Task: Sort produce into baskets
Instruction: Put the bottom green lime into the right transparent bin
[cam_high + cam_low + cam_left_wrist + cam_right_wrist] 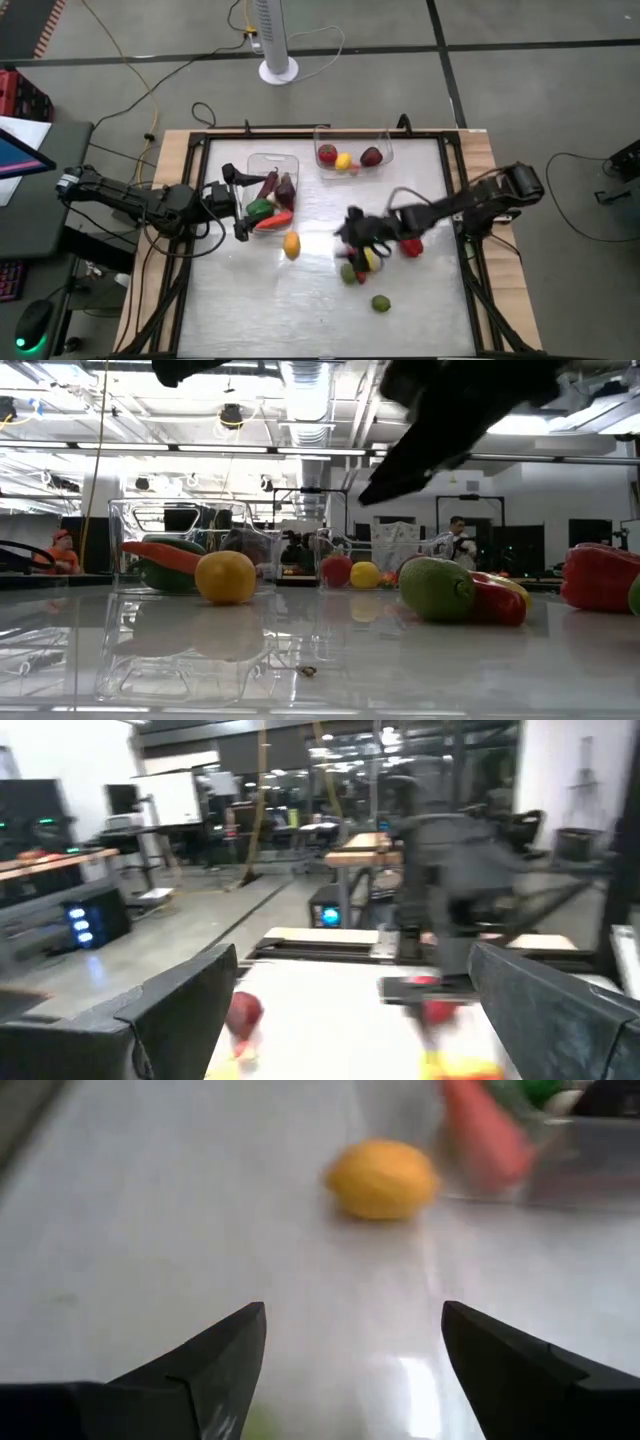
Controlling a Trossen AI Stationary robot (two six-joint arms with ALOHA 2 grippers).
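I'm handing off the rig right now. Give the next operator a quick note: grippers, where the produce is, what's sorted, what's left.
Left gripper: open, empty, beside the near bin.
Right gripper: open, empty, over the loose cluster mid-table.
Done: near bin holds carrot, green and dark pieces; far bin holds red, yellow and dark-red round ones.
Left: orange fruit by the near bin, red pepper, green fruit, and the cluster.

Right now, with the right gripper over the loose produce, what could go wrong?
1. The right gripper hangs open over a tight cluster: a green piece, a yellow piece and a red pepper. Closing there may pinch two or knock one rolling.
2. The orange fruit lies loose beside the near basket; a sweep could send it off.
3. The left gripper waits open at that basket, so both arms may crowd there.
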